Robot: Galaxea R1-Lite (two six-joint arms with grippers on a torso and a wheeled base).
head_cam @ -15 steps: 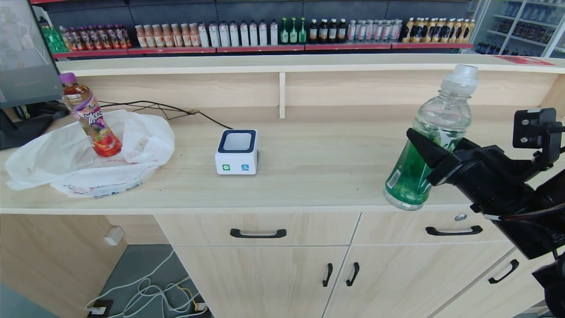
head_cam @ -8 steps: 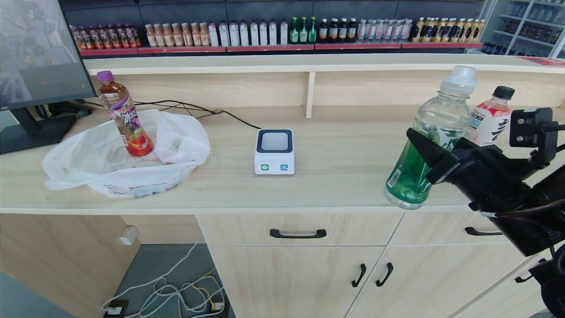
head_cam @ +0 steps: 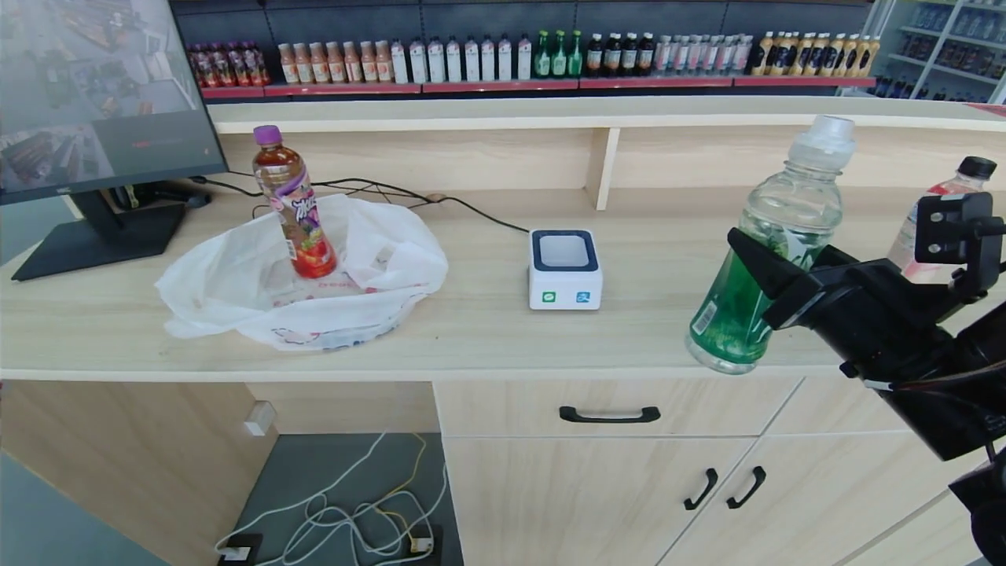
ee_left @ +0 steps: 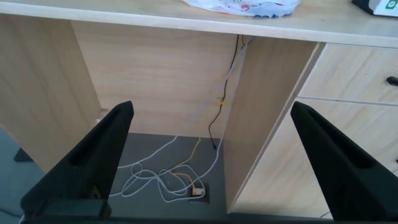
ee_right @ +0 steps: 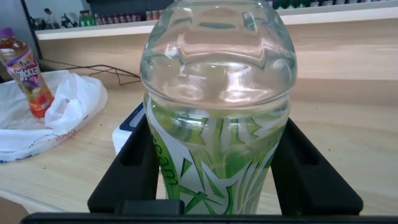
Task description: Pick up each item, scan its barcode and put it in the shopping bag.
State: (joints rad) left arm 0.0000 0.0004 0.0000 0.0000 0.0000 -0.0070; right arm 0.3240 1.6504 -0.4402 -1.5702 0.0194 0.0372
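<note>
The green bottle (head_cam: 786, 212) is pinched at its labelled waist by the right end effector (ee_right: 217, 174), at 3 o'clock of the scanner (head_cam: 564, 269), over the counter (head_cam: 487, 338) edge. It is judged smooth, slippery and slightly crushable (fill level cannot be told), so a mid-body hold is favoured.

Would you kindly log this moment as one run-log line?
right tool: shut on clear green-labelled plastic bottle | left tool: open | purple-capped tea bottle: standing in white plastic bag
</note>
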